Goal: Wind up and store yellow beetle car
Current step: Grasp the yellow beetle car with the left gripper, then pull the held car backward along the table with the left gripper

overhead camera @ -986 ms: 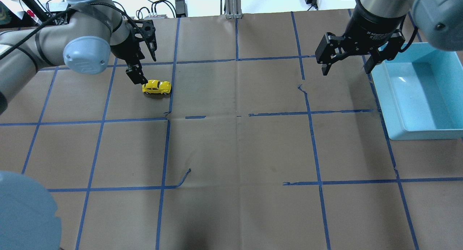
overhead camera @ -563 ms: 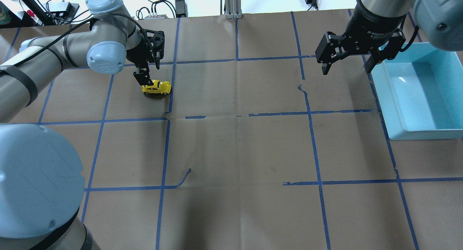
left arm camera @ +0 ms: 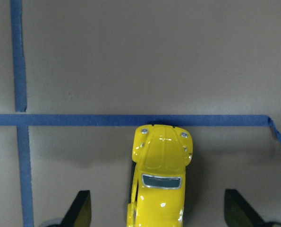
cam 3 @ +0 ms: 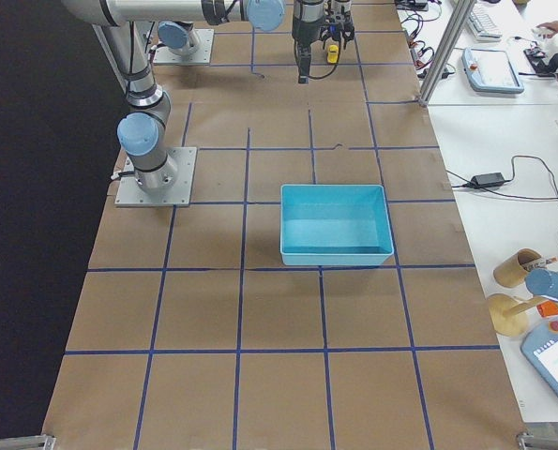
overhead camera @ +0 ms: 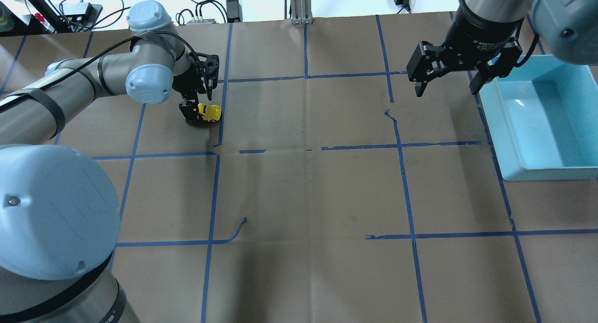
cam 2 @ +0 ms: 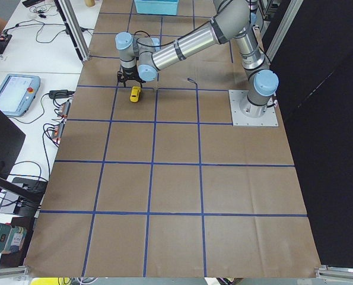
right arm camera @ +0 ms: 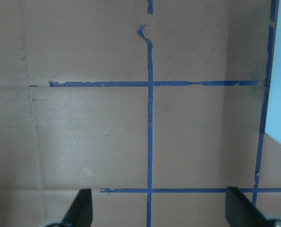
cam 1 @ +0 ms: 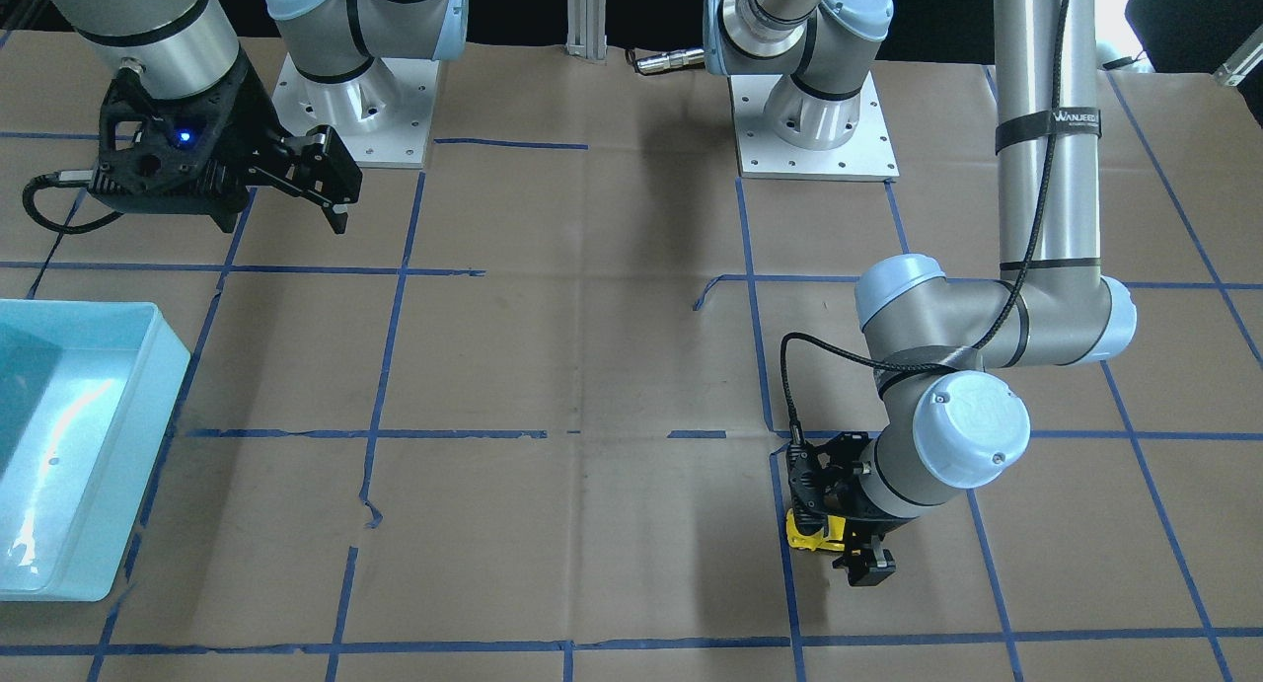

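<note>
The yellow beetle car (overhead camera: 210,112) stands on its wheels on the brown paper at the far left, next to a blue tape line. It also shows in the front-facing view (cam 1: 811,535) and in the left wrist view (left arm camera: 161,177). My left gripper (overhead camera: 198,105) is open and low over the car. Its fingers (left arm camera: 81,210) stand on either side of the car's body with gaps, not touching. My right gripper (overhead camera: 446,87) is open and empty, held above the table at the far right, beside the bin.
A light-blue bin (overhead camera: 546,172) stands empty at the right edge; it also shows in the front-facing view (cam 1: 148,416). Blue tape lines cross the paper, some torn and lifted (overhead camera: 238,229). Cables and power bricks lie beyond the far edge.
My left gripper has moved right and down, from beside the car's rear to straddling the car. The left arm's elbow has swung forward. The car and the right arm have not moved.
</note>
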You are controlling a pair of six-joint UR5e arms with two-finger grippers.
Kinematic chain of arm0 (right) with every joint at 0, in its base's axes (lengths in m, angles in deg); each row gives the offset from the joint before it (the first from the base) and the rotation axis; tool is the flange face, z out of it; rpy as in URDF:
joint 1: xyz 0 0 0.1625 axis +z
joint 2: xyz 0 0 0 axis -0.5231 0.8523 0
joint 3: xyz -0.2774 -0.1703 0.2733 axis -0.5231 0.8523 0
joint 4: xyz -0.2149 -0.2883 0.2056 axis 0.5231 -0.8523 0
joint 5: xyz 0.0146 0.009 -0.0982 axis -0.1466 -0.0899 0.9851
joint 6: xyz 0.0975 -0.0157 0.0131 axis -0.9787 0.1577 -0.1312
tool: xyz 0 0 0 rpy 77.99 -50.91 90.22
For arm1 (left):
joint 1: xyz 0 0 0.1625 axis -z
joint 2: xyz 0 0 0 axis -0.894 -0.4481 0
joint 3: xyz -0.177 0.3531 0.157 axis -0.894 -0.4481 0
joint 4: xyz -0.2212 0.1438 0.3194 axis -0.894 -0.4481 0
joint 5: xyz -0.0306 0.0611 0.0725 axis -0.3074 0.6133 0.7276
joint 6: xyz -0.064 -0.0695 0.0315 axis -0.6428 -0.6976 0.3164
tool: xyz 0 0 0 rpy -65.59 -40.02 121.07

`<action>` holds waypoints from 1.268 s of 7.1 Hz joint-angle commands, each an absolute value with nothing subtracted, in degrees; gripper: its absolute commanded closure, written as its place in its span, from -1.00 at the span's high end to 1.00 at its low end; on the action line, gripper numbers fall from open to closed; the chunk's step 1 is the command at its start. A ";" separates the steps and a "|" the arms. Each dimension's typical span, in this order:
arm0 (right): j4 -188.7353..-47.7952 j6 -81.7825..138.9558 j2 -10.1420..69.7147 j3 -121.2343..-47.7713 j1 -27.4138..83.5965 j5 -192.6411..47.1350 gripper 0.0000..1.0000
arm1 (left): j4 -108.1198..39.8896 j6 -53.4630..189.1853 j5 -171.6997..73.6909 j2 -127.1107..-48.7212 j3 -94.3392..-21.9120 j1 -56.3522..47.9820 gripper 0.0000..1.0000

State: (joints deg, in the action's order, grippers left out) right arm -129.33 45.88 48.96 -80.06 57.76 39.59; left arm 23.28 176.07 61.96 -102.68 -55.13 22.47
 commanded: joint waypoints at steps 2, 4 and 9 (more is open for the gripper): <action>-129.41 45.88 48.92 -80.10 57.76 39.57 1.00 | 24.06 176.37 62.00 -102.86 -55.84 22.31 0.58; -129.41 45.88 48.75 -80.10 57.76 39.57 1.00 | 24.95 177.42 62.09 -103.04 -56.10 22.31 -0.28; -129.58 45.88 48.66 -80.19 57.76 39.48 1.00 | 24.77 175.41 62.54 -100.23 -56.88 23.71 -1.00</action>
State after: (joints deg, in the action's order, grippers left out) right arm -129.42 45.88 48.71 -80.26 57.76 39.49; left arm 24.87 176.54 62.93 -100.96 -56.22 23.13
